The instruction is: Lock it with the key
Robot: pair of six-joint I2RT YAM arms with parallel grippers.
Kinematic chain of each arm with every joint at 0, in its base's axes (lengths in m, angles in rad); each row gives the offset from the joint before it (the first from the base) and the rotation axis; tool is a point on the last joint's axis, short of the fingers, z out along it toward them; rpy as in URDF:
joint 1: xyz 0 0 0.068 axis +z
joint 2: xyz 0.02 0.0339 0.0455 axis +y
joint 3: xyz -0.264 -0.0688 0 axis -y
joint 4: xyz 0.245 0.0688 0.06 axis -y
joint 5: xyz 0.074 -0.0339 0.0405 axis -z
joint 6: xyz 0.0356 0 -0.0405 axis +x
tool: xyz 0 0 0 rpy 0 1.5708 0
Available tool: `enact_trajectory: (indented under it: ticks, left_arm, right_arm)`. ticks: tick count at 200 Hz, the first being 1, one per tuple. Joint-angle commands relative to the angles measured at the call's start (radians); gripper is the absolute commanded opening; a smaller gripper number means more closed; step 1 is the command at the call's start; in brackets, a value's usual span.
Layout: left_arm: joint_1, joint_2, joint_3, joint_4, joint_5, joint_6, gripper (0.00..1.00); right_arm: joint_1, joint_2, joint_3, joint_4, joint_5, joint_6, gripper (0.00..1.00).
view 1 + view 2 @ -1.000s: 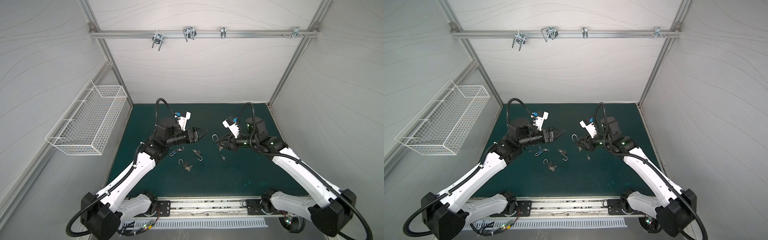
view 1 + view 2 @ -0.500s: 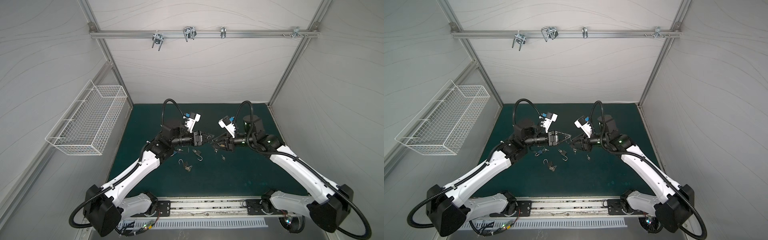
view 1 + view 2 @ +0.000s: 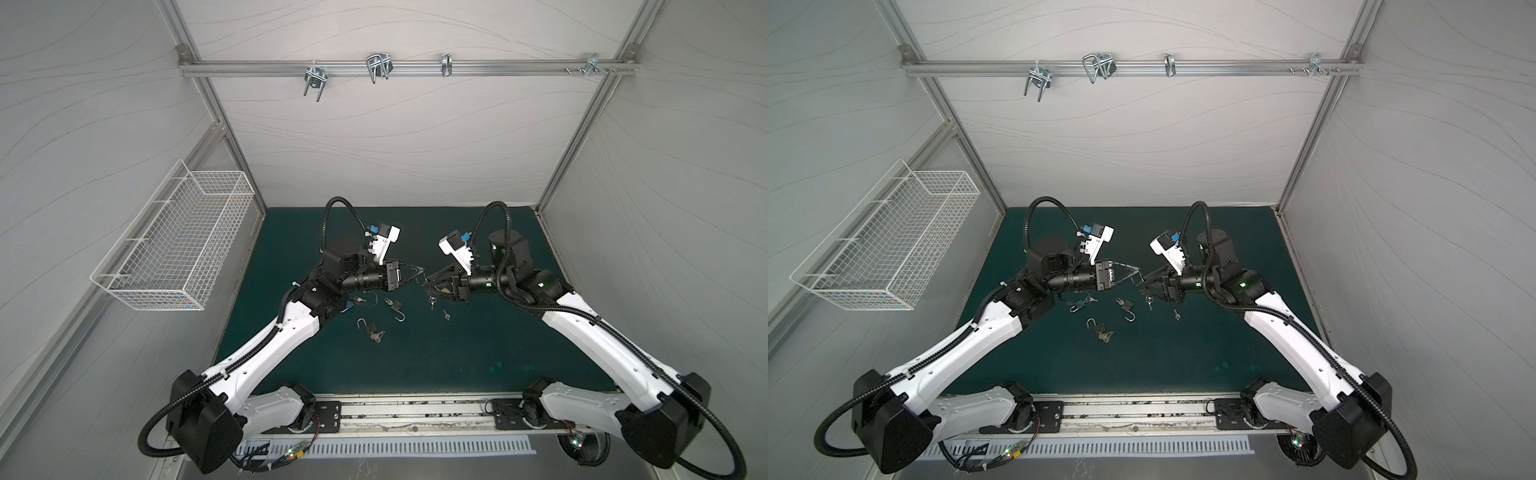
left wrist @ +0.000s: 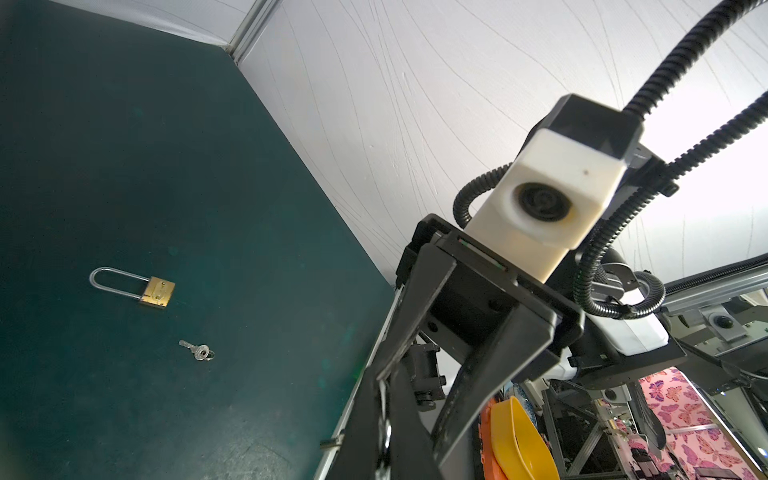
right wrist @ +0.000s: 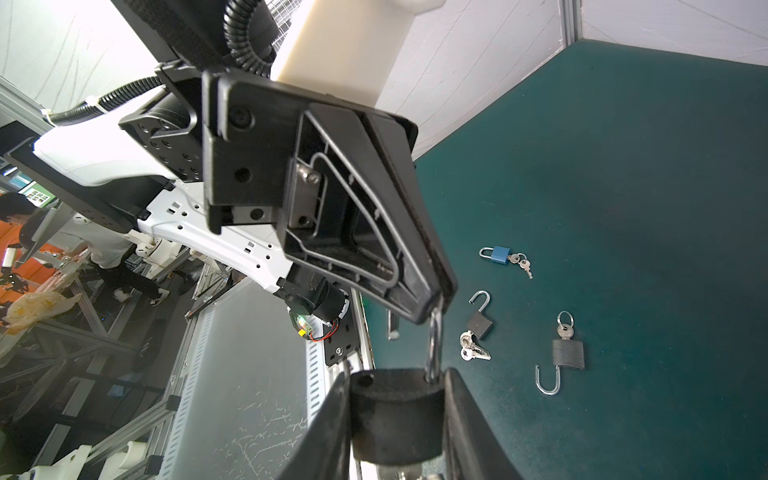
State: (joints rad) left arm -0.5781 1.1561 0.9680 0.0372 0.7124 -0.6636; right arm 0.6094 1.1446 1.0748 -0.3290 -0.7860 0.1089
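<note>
The tabletop [image 3: 457,365] is a dark green mat, closed in by white walls on an aluminium frame. A rail [image 3: 415,68] across the back wall carries four metal fittings. One white wire basket [image 3: 174,249] hangs on the left wall.

There are five padlocks in all. Four lie on the mat:
- a blue padlock [image 5: 498,254] with keys on a ring
- a small black padlock [image 5: 480,324], its shackle swung open and keys beside it
- a larger black padlock [image 5: 568,353], also open, with a key in its base
- a brass padlock [image 4: 157,292] with a long closed shackle

One loose key [image 4: 199,351] lies near the brass padlock.

The fifth, a black padlock [image 5: 395,419], is held in the air over the middle of the mat. The right pincer [image 5: 399,378] grips its body from both sides. The left pincer [image 5: 438,305] is closed, with its tips pinching the shackle [image 5: 433,345] that rises from the body. In a top view, keys [image 3: 431,300] dangle beneath the padlock.

Both arms rise from bases at the near edge and lean inward. Their wrists are bent roughly level, and the pincers point at each other, tip to tip at the centre.
</note>
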Motion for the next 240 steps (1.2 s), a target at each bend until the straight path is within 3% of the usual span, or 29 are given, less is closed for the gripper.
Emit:
enact_trajectory:
  ticks: [1,21,51,92,109,130,162,215,240]
  left_arm:
    - [-0.009,-0.032,0.032,0.013,0.007,0.012,0.0]
    - [-0.01,-0.048,0.045,0.027,-0.01,-0.013,0.0]
    - [-0.009,-0.093,0.079,0.03,-0.079,-0.039,0.0]
    - [-0.006,-0.132,0.128,0.027,-0.147,-0.065,0.0]
    - [-0.003,-0.137,0.155,0.019,-0.167,-0.094,0.0]
    - [-0.003,-0.139,0.184,0.007,-0.184,-0.131,0.0]
    - [-0.003,-0.151,0.178,0.077,-0.237,-0.221,0.0]
    - [-0.004,-0.159,0.147,0.215,-0.266,-0.367,0.0]
    - [-0.005,-0.153,0.147,0.245,-0.257,-0.396,0.0]
  right_arm:
    - [0.007,-0.029,0.028,0.036,-0.004,-0.003,0.0]
    - [0.014,-0.051,0.027,0.062,0.001,0.017,0.0]
    - [0.02,-0.104,0.007,0.145,0.089,0.084,0.48]
    - [0.024,-0.197,-0.084,0.346,0.211,0.215,0.77]
    - [0.027,-0.231,-0.121,0.435,0.278,0.259,0.84]
    - [0.03,-0.249,-0.156,0.528,0.303,0.276,0.87]
    - [0.061,-0.259,-0.168,0.629,0.298,0.256,0.84]
    - [0.195,-0.21,-0.143,0.681,0.456,0.05,0.67]
    - [0.219,-0.18,-0.135,0.714,0.505,0.01,0.61]
